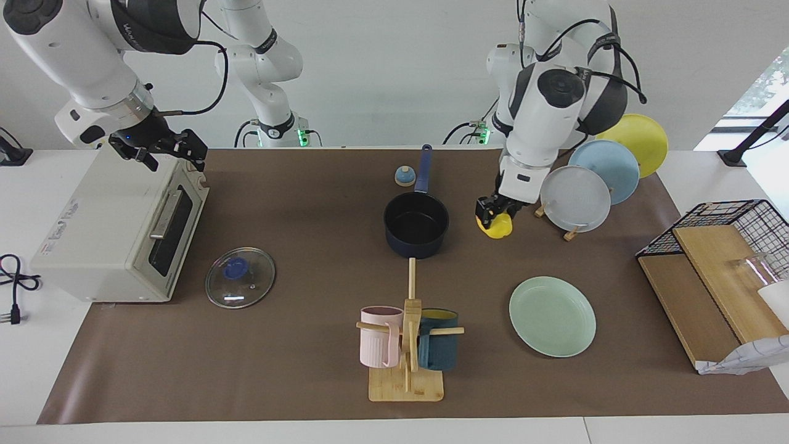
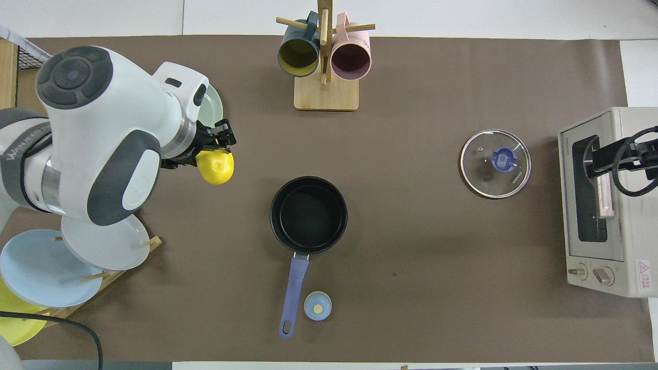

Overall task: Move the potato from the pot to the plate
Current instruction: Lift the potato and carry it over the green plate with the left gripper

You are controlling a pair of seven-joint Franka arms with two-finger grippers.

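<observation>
The yellow potato (image 1: 496, 227) (image 2: 216, 168) hangs in my left gripper (image 1: 493, 216) (image 2: 213, 154), which is shut on it. It is in the air over the brown mat, between the navy pot (image 1: 416, 223) (image 2: 308, 214) and the rack of plates. The pot is empty, its blue handle (image 2: 290, 298) pointing toward the robots. The mint-green plate (image 1: 551, 316) lies flat, farther from the robots than the potato. In the overhead view the left arm hides most of the plate (image 2: 215, 105). My right gripper (image 1: 161, 153) (image 2: 622, 159) waits open over the toaster oven.
A toaster oven (image 1: 117, 228) stands at the right arm's end, a glass lid (image 1: 240, 277) beside it. A mug tree (image 1: 407, 345) holds two mugs. A rack with grey, blue and yellow plates (image 1: 576, 197), a wire basket (image 1: 727, 222) and a small blue knob (image 1: 404, 176) are also there.
</observation>
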